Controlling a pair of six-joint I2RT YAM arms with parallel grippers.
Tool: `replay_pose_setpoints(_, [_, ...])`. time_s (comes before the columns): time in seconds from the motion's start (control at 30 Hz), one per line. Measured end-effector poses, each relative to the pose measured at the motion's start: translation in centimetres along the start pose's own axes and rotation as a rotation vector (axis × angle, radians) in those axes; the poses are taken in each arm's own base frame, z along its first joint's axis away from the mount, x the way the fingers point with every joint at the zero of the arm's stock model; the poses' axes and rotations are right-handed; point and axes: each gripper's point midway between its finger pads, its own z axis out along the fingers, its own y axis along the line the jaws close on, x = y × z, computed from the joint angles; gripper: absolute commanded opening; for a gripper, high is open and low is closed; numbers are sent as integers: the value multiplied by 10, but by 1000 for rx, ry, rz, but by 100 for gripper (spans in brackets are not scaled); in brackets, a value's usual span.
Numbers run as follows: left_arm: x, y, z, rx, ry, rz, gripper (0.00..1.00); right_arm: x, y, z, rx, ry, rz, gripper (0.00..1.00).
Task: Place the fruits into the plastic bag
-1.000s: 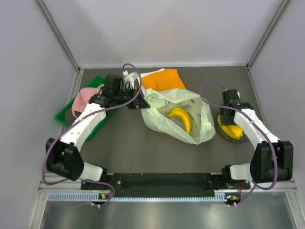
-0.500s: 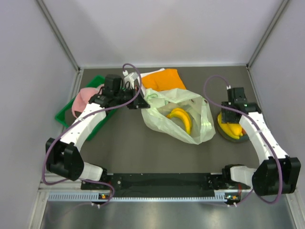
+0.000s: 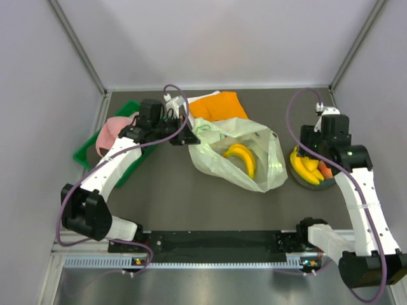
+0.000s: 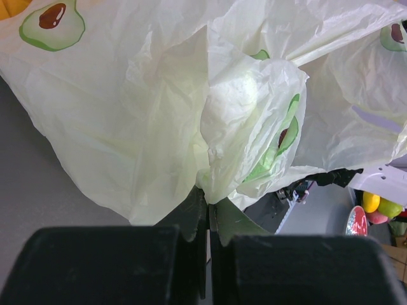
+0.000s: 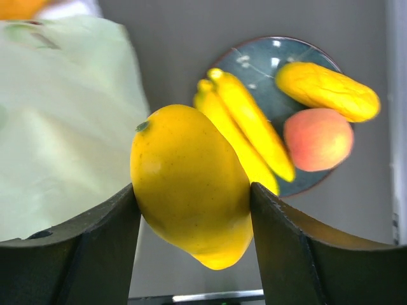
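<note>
Gripping a yellow mango (image 5: pixel 184 171), the right gripper (image 5: pixel 191 197) has both fingers tight against its sides. It is held over the plate (image 5: pixel 267 63), at 3 o'clock from the bag (image 3: pixel 267 168). Plate carries a banana bunch (image 5: pixel 251 136) and a peach (image 5: pixel 318 138). Left gripper (image 4: pixel 208 213) is closed narrow, pinching bag film at the bag's 10 o'clock edge. Second bunch (image 3: pixel 241 155) lies inside the bag.
</note>
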Motion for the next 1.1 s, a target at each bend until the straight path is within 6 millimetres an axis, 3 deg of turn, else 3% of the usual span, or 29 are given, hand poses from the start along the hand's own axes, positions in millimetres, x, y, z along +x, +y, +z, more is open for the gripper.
replay_pose_setpoints(0.13, [0, 0, 0, 0, 0, 0, 0, -23, 28, -31, -169, -97, 68, 32])
replay_pose_setpoints(0.33, [0, 0, 0, 0, 0, 0, 0, -69, 69, -103, -454, -321, 148, 29])
replay_pose_setpoints(0.5, [0, 0, 0, 0, 0, 0, 0, -80, 104, -136, -644, -381, 140, 29])
replay_pose_setpoints(0.8, [0, 0, 0, 1, 0, 0, 0, -74, 187, -144, -813, -297, -25, 29])
replay_pose_setpoints(0.97, [0, 0, 0, 0, 0, 0, 0, -72, 222, -133, -745, -264, -155, 29])
replay_pose_setpoints(1.1, [0, 0, 0, 0, 0, 0, 0, -65, 236, -107, -603, -216, -251, 29])
